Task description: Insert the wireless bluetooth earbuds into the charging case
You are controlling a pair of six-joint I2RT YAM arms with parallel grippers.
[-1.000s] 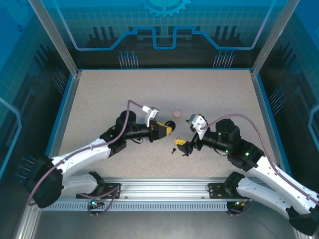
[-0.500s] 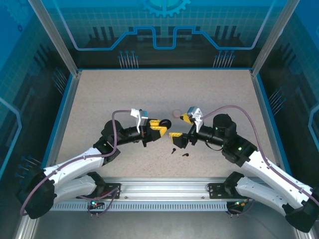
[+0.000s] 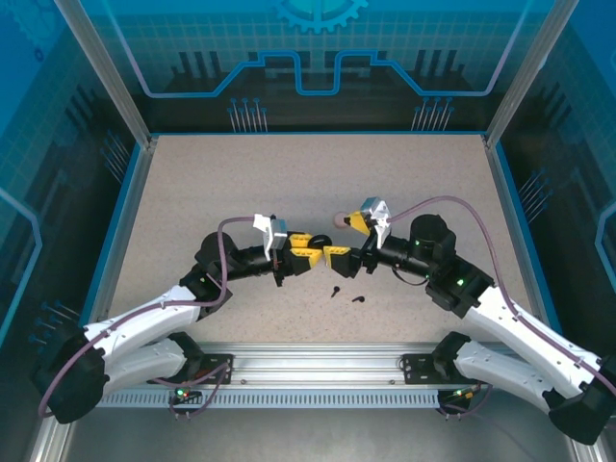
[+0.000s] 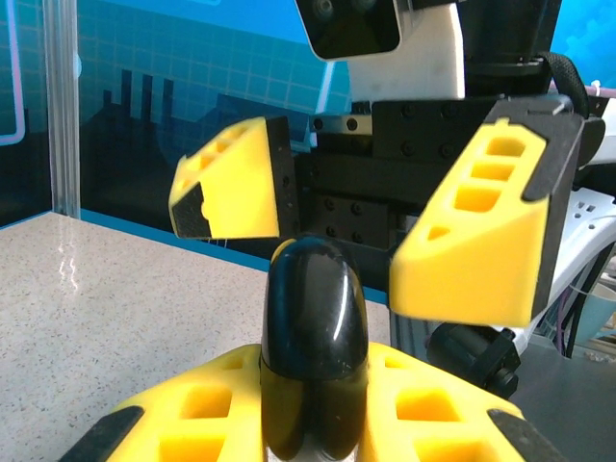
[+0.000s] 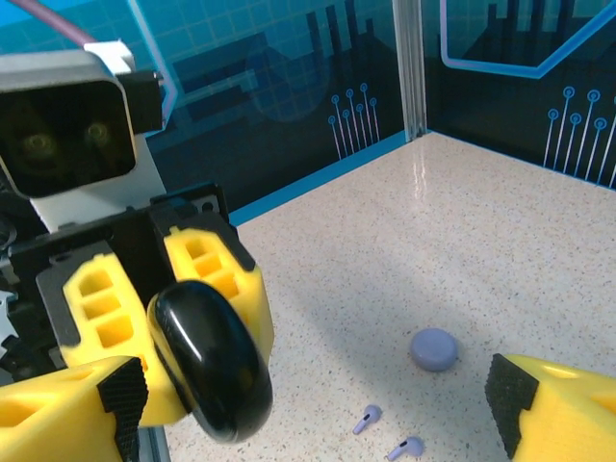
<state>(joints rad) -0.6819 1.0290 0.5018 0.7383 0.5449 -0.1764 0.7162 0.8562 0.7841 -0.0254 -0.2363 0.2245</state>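
My left gripper is shut on a glossy black charging case, held on edge between its yellow fingers. The same case fills the lower left of the right wrist view. My right gripper faces it tip to tip, open, with its fingers standing wide to either side just beyond the case and not touching it. Two black earbuds lie on the table just in front of the grippers.
A small round lilac case sits shut on the table near the black buds. A round pinkish case lies just behind the right gripper. The speckled table has a blue rim and glass walls with metal posts.
The right gripper has lifted from beside the black earbuds and swung left to meet the left gripper. The left gripper has drawn back a little and turned, still holding the case.
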